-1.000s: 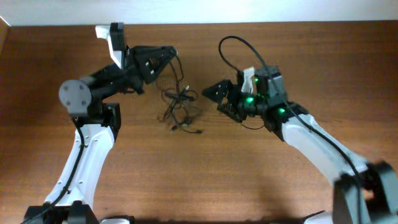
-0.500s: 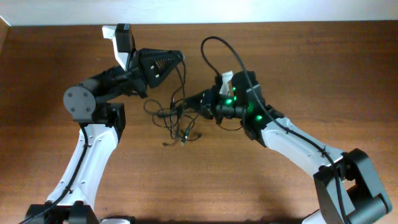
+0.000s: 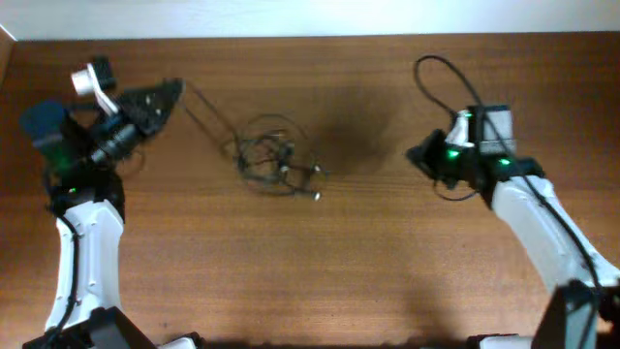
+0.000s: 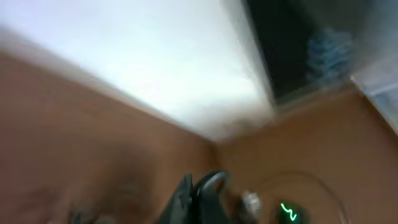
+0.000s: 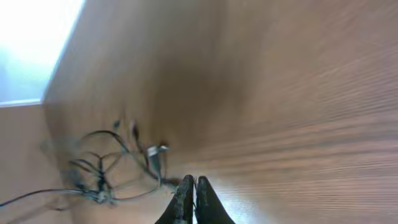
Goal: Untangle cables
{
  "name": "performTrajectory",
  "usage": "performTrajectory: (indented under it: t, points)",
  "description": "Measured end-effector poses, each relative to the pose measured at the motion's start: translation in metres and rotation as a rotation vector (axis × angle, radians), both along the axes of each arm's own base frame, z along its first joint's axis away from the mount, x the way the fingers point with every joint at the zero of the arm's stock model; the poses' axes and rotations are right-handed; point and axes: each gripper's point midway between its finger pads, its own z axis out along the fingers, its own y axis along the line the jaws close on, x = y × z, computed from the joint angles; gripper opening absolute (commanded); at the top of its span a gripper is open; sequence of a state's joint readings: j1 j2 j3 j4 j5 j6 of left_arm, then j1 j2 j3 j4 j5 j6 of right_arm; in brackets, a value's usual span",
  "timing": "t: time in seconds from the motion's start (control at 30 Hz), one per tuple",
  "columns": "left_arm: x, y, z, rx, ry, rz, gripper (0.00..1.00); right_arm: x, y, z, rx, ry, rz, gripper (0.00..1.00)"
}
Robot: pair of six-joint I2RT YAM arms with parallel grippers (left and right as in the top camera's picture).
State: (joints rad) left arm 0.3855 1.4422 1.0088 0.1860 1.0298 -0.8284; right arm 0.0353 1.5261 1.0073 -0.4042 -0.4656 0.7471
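The cables [image 3: 266, 160] lie as a loose black tangle on the brown table, with small plug ends [image 3: 316, 194] at its right side. My left gripper [image 3: 174, 89] is at the far left, shut on a cable loop that runs taut to the tangle. In the blurred left wrist view a cable loop [image 4: 214, 177] arcs out of the shut left gripper [image 4: 196, 186]. My right gripper [image 3: 412, 155] is well to the right of the tangle. In the right wrist view the right gripper [image 5: 193, 182] is shut and empty.
A white wall [image 3: 310, 17] runs along the table's far edge. The right arm's own thick black cable [image 3: 441, 73] loops up behind its wrist. The table's left edge [image 3: 6, 58] is close to the left arm.
Both arms have pulled apart from the middle: the left far to the left with its loop, the right to the right. The right gripper closed at the tangle. The tangle has spread.
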Motion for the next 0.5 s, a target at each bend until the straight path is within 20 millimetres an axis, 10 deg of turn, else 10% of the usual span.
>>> performTrajectory:
  t: [0.07, 0.13, 0.3, 0.5]
  points:
    - [-0.003, 0.014, -0.061, 0.008, 0.262, 0.140, 0.00, -0.002, -0.018, 0.017, -0.021, -0.044, -0.032, 0.04]
    - [-0.005, 0.009, -0.080, 0.077, 0.316, 0.157, 0.00, -0.010, -0.013, 0.020, -0.014, -0.035, -0.006, 0.16]
    - [-0.026, -0.057, -0.129, 0.329, 0.469, 0.055, 0.05, -0.041, 0.040, 0.012, 0.021, 0.043, 0.161, 0.26]
    - [-0.082, -0.010, -0.227, 0.508, 0.962, 0.338, 0.04, -0.050, 0.058, 0.009, 0.004, 0.053, 0.212, 0.29]
